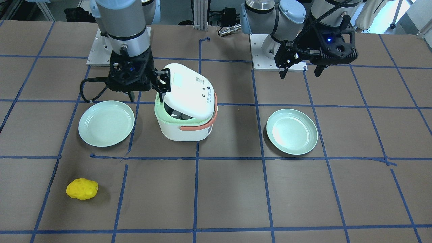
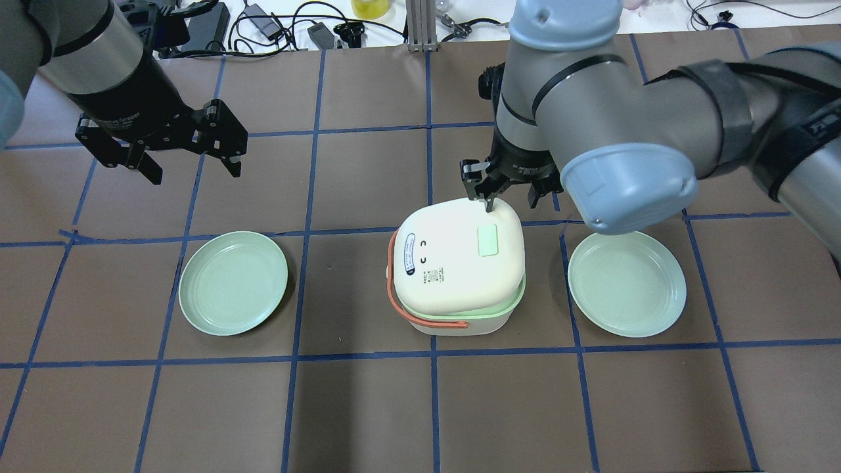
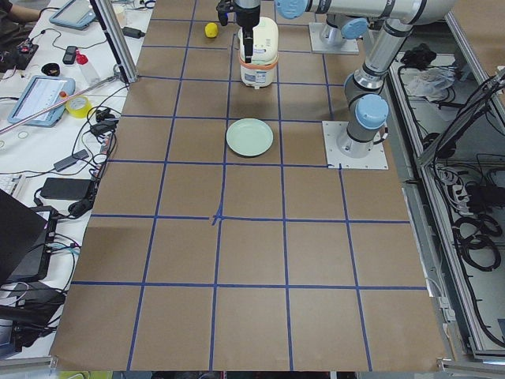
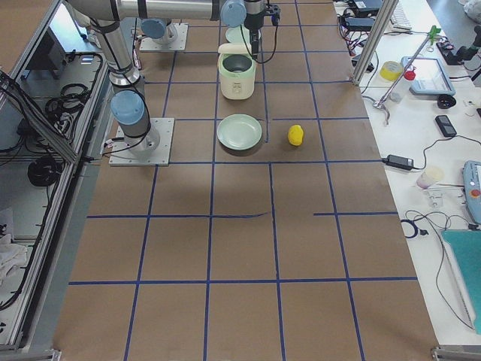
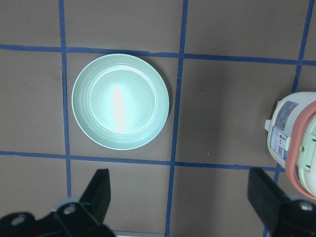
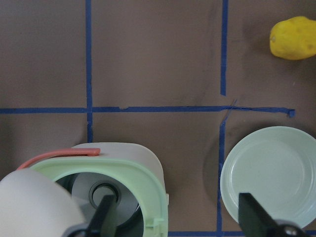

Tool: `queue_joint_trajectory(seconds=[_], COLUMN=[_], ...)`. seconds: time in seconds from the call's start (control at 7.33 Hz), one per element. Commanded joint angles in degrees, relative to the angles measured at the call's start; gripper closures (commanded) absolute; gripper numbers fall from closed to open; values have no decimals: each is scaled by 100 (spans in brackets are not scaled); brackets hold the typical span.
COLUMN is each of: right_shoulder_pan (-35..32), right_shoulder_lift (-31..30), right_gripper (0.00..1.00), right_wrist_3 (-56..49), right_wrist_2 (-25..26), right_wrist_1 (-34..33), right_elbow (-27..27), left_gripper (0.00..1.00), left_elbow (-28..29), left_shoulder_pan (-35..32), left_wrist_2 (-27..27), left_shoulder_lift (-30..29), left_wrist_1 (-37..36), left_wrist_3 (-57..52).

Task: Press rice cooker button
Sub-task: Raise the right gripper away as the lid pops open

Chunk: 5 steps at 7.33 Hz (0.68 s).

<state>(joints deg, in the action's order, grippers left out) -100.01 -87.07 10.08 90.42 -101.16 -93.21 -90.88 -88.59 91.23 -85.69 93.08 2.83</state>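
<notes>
The white rice cooker (image 2: 460,263) with a pale green rim and orange handle stands mid-table. Its lid (image 1: 189,91) is tilted up, partly open, and carries a pale green rectangular patch (image 2: 487,238). My right gripper (image 2: 509,194) is open at the lid's raised edge, with one finger (image 2: 485,197) touching or just above that edge. In the right wrist view (image 6: 177,217) one finger (image 6: 103,215) hangs over the open pot (image 6: 123,173). My left gripper (image 2: 194,164) is open and empty, well left of the cooker, above a green plate (image 5: 120,101).
Two pale green plates (image 2: 233,282) (image 2: 627,282) lie either side of the cooker. A yellow lumpy object (image 1: 82,189) lies near the operators' edge, beyond the right-hand plate (image 6: 269,173). Blue tape lines grid the brown table.
</notes>
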Motion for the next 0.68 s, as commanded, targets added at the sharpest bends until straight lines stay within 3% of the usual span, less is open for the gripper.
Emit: queue_joint_trajectory(seconds=[0.0,0.27,0.55], right_shoulder_pan=[795,1315,1326], right_shoulder_lift=[6,-3,-12], right_gripper=[0,0,0], right_wrist_3=[-897,-1515,-1500], right_wrist_2=[-24,-268,-244], right_wrist_1=[891,922,582], right_elbow=[845,1033,981], left_gripper=[0,0,0], left_elbow=[0,0,0], left_shoulder_pan=[0,0,0], left_wrist_2=[0,0,0], left_shoulder_lift=[0,0,0], left_wrist_1=[0,0,0], left_wrist_3=[7,-2,-2])
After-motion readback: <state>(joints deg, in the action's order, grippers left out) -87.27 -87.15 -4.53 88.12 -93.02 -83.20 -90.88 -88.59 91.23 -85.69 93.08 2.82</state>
